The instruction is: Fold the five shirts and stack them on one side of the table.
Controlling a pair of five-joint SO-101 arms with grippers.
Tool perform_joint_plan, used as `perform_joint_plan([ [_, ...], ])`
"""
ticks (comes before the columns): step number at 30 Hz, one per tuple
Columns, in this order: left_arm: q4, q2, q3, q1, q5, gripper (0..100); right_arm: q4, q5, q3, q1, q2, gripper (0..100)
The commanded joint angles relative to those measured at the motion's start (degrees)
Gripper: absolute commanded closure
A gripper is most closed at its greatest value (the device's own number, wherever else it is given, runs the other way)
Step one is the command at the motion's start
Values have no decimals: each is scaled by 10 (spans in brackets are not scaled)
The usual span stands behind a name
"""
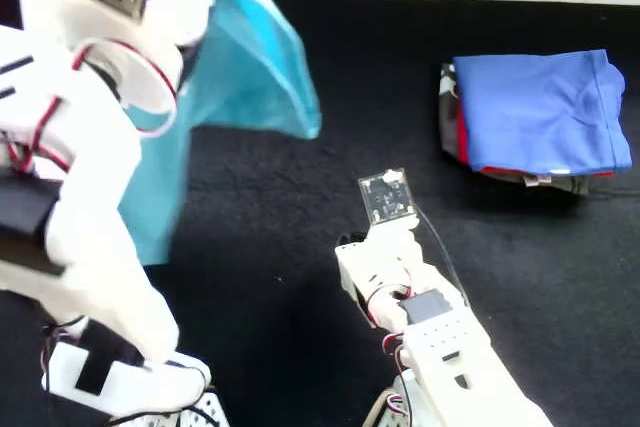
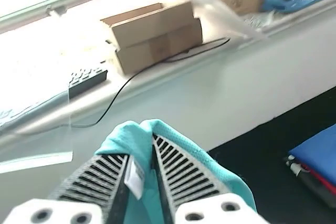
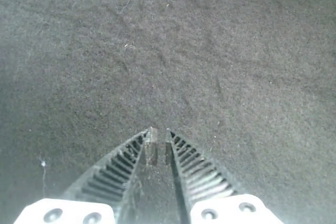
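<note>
A teal shirt (image 1: 250,57) hangs lifted above the left of the black table, its lower part draping down beside my left arm (image 1: 80,177). My left gripper (image 2: 140,129) is shut on a fold of that teal shirt (image 2: 210,166), with a white label pinched between the fingers. At the far right lies a stack of folded shirts with a blue shirt (image 1: 540,107) on top and red and dark ones under it; the stack (image 2: 320,156) also shows in the left wrist view. My right gripper (image 3: 158,135) points down at bare mat near the table's middle front, shut and holding nothing.
The black mat (image 1: 300,327) covers the table. My right arm (image 1: 420,317) stands at the front centre. Beyond the table's far edge runs a white wall with a ledge bearing cardboard boxes (image 2: 152,32) and a cable.
</note>
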Motion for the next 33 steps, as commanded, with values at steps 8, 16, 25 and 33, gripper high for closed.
perform_joint_plan([
  [8,-27,-8,13,5,-6,992,-11,6,-24,-2,1,957],
  [16,98,-3,225,-234,-5,992,-11,6,-24,-2,1,957],
  [25,-64,-4,660,-484,-6,992,-11,6,-24,-4,1,957],
  [33,-233,-4,870,-600,-6,992,22,68,-48,-51,3,930],
])
